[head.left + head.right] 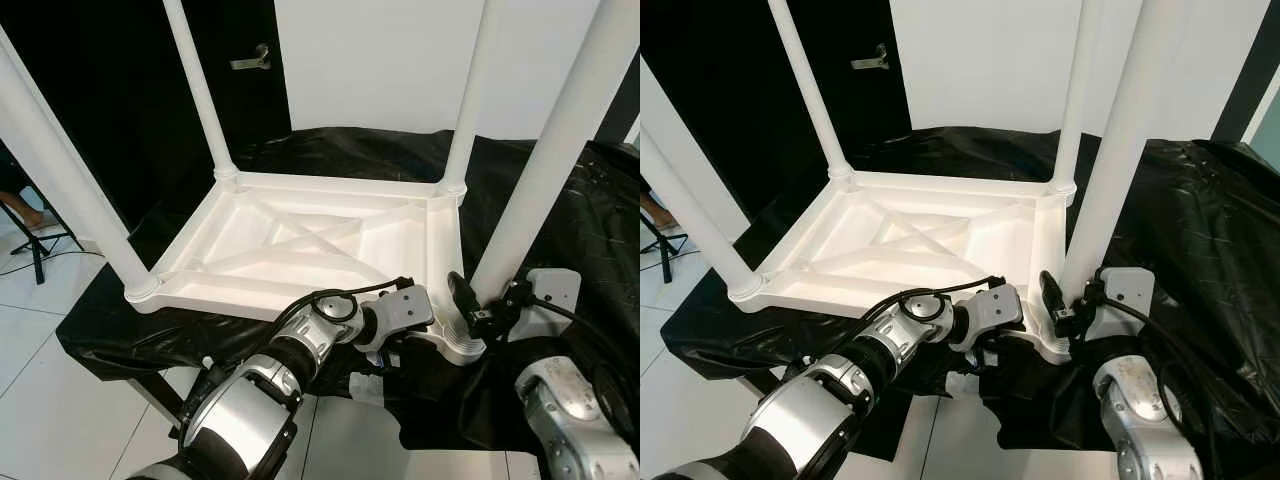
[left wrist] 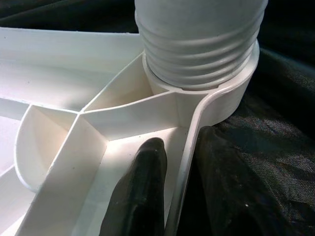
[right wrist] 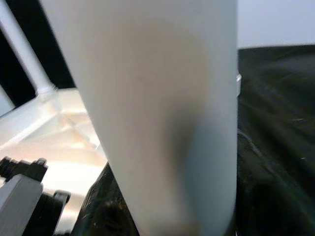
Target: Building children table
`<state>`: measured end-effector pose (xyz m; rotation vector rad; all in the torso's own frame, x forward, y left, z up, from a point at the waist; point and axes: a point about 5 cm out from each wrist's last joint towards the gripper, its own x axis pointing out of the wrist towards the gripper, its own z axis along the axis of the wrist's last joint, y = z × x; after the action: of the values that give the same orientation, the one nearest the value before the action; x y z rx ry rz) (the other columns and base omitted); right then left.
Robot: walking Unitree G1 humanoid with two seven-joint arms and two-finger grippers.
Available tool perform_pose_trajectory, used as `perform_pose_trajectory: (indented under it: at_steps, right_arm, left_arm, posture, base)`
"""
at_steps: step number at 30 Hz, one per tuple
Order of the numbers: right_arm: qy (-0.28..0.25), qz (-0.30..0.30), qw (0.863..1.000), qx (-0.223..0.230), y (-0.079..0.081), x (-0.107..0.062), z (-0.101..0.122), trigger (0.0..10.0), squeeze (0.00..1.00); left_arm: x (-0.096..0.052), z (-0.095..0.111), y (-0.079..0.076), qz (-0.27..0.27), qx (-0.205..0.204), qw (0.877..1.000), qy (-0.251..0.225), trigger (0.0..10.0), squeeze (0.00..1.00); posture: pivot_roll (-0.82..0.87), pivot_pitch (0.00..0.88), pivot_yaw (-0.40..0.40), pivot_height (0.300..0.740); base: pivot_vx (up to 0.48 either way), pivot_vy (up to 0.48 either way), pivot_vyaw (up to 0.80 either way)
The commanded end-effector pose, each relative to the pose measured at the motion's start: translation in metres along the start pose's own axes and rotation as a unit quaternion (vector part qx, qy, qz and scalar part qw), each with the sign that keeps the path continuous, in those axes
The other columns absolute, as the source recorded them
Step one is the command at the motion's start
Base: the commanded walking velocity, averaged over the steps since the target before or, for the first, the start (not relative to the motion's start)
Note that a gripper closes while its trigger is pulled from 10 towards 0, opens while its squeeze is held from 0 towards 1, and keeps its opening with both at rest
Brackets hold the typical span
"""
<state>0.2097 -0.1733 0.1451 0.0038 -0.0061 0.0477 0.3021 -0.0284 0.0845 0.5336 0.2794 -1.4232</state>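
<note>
Two silver arms reach in at the near edge. The left gripper [image 2: 177, 191] pinches the rim of the white table top [image 1: 300, 250], one finger [image 2: 140, 191] inside the ribbed underside, the other outside on the black cloth [image 1: 590, 220] (thread rings of the near right leg [image 1: 545, 170] show just beyond in the left wrist view). The right gripper [image 1: 470, 310] sits at that leg's base; whether its fingers clasp it I cannot tell. The top lies upside down on the cloth, four legs standing up from its corners. Beyond, a dark door [image 1: 120, 90] with its handle [image 1: 250, 60] and a white wall [image 1: 380, 60].
</note>
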Motion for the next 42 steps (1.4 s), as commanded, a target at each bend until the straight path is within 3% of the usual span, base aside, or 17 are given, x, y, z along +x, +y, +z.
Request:
perform_pose_trajectory:
  at_steps: [1, 7, 12, 13, 16, 17, 23, 24, 25, 34, 37, 38, 40, 42]
  right_arm:
    - [0.09, -0.022, 0.995, 0.03, 0.002, -0.01, -0.039, 10.0, 0.0]
    - [0.025, -0.072, 0.997, 0.009, -0.003, -0.02, -0.03, 10.0, 0.0]
    - [-0.008, -0.079, 0.997, -0.002, 0.002, -0.017, -0.025, 10.0, 0.0]
    - [-0.01, -0.08, 0.997, -0.003, 0.001, -0.016, -0.026, 10.0, 0.21]
    - [-0.012, -0.082, 0.997, -0.003, 0.001, -0.016, -0.026, 10.0, 0.21]
    - [-0.014, -0.082, 0.997, -0.002, 0.0, -0.015, -0.026, 10.0, 1.0]
    - [-0.021, -0.064, 0.998, -0.006, 0.002, -0.013, -0.025, 10.0, 1.0]
    - [-0.03, -0.058, 0.998, -0.013, 0.002, -0.012, -0.022, 10.0, 0.22]
    - [-0.041, -0.04, 0.998, -0.022, 0.004, -0.012, -0.017, 10.0, 0.0]
    - [-0.079, 0.03, 0.992, -0.093, -0.001, -0.011, -0.002, 10.0, 0.0]
    - [-0.065, 0.055, 0.992, -0.088, -0.002, -0.005, -0.005, 10.0, 0.0]
    - [-0.055, 0.079, 0.992, -0.084, 0.0, -0.002, -0.007, 8.9, 0.0]
    - [-0.029, 0.128, 0.989, -0.071, 0.006, -0.001, -0.014, 0.0, 0.0]
    - [-0.023, 0.139, 0.988, -0.07, 0.008, -0.002, -0.016, 0.0, 0.0]
  left_arm:
    - [-0.005, -0.044, 0.0, 0.17, -0.053, 0.981, 0.082, 10.0, 0.0]
    - [-0.01, -0.05, 0.0, 0.171, -0.054, 0.98, 0.088, 10.0, 0.0]
    - [-0.015, -0.056, 0.002, 0.173, -0.052, 0.979, 0.096, 10.0, 0.0]
    - [-0.018, -0.056, 0.004, 0.176, -0.051, 0.978, 0.098, 10.0, 0.0]
    - [-0.018, -0.056, 0.005, 0.178, -0.051, 0.978, 0.098, 10.0, 0.0]
    - [-0.018, -0.056, 0.005, 0.179, -0.051, 0.978, 0.098, 10.0, 0.0]
    - [-0.017, -0.055, 0.004, 0.179, -0.051, 0.978, 0.095, 10.0, 0.0]
    - [-0.016, -0.054, 0.004, 0.179, -0.052, 0.978, 0.093, 10.0, 0.0]
    - [-0.014, -0.053, 0.003, 0.178, -0.052, 0.978, 0.091, 10.0, 0.0]
    - [-0.007, -0.048, -0.001, 0.174, -0.054, 0.98, 0.083, 10.0, 0.0]
    - [-0.006, -0.048, -0.002, 0.173, -0.055, 0.98, 0.082, 10.0, 0.0]
    - [-0.006, -0.048, -0.003, 0.172, -0.055, 0.98, 0.082, 10.0, 0.0]
    - [-0.004, -0.048, -0.004, 0.168, -0.052, 0.981, 0.083, 10.0, 0.0]
    - [-0.004, -0.047, -0.004, 0.167, -0.052, 0.981, 0.083, 10.0, 0.0]
  posture:
    - [0.05, 0.0, 0.122, 0.74]
    - [0.08, 0.0, 0.14, 0.74]
    - [0.08, 0.0, 0.147, 0.74]
    - [0.08, 0.0, 0.145, 0.74]
    - [0.08, 0.0, 0.145, 0.74]
    - [0.08, 0.0, 0.144, 0.74]
    - [0.07, 0.0, 0.139, 0.74]
    - [0.06, 0.0, 0.137, 0.74]
    - [0.05, 0.0, 0.132, 0.74]
    - [0.03, 0.0, 0.116, 0.74]
    - [0.03, 0.0, 0.117, 0.74]
    - [0.03, 0.0, 0.116, 0.74]
    - [0.03, 0.0, 0.116, 0.74]
    - [0.03, 0.0, 0.115, 0.74]
  base:
    - [0.0, 0.0, 0.0]
    - [0.0, 0.0, 0.0]
    - [0.0, 0.0, 0.0]
    - [0.0, 0.0, 0.0]
    - [0.0, 0.0, 0.0]
    - [0.0, 0.0, 0.0]
    - [0.0, 0.0, 0.0]
    - [0.0, 0.0, 0.0]
    - [0.0, 0.0, 0.0]
    - [0.0, 0.0, 0.0]
    - [0.0, 0.0, 0.0]
    - [0.0, 0.0, 0.0]
    - [0.0, 0.0, 0.0]
    - [0.0, 0.0, 0.0]
